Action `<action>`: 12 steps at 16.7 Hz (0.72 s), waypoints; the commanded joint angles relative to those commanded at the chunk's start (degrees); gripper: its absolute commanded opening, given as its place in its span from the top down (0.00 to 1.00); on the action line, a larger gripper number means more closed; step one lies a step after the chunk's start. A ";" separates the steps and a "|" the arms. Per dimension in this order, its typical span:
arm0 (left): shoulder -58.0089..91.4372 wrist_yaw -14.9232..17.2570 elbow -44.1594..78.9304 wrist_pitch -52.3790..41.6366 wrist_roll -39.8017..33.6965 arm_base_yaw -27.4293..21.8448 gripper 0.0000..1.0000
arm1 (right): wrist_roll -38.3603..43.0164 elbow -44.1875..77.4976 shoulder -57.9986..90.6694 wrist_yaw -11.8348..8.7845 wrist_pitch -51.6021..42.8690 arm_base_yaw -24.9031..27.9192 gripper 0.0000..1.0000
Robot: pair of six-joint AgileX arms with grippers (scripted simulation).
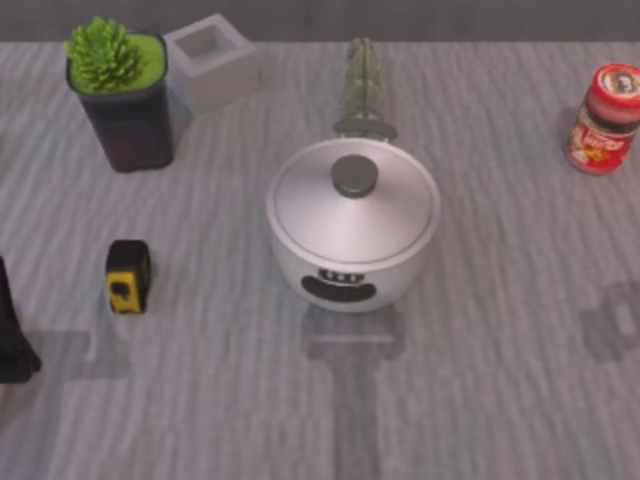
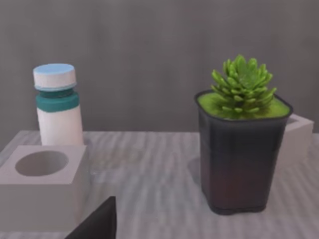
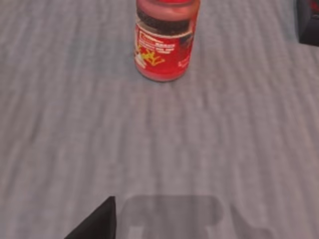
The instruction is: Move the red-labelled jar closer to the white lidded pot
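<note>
The red-labelled jar (image 1: 603, 118) stands upright at the table's far right, with a red lid and white and yellow marks on its label. The white lidded pot (image 1: 352, 225) sits mid-table, well to the jar's left, a grey knob on its lid. In the right wrist view the jar (image 3: 164, 42) stands some way ahead of my right gripper (image 3: 97, 224), untouched; only a dark corner of that gripper shows. The right arm is outside the top view. My left arm (image 1: 12, 335) is parked at the left edge, its gripper (image 2: 97, 223) barely in view.
A succulent in a dark pot (image 1: 120, 95) and a white hollow block (image 1: 213, 62) stand at the back left. A yellow-black tape measure (image 1: 128, 276) lies left of the pot. The left wrist view also shows a white bottle (image 2: 57, 104) with a teal band.
</note>
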 joint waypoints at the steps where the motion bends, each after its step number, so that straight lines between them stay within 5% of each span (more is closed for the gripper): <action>1: 0.00 0.00 0.00 0.00 0.00 0.00 0.00 | -1.02 4.32 5.12 -0.14 -3.27 -0.30 0.00; 12: 0.00 0.00 0.00 0.00 0.00 0.00 0.00 | -16.77 66.16 67.52 -4.06 -37.91 -2.29 0.00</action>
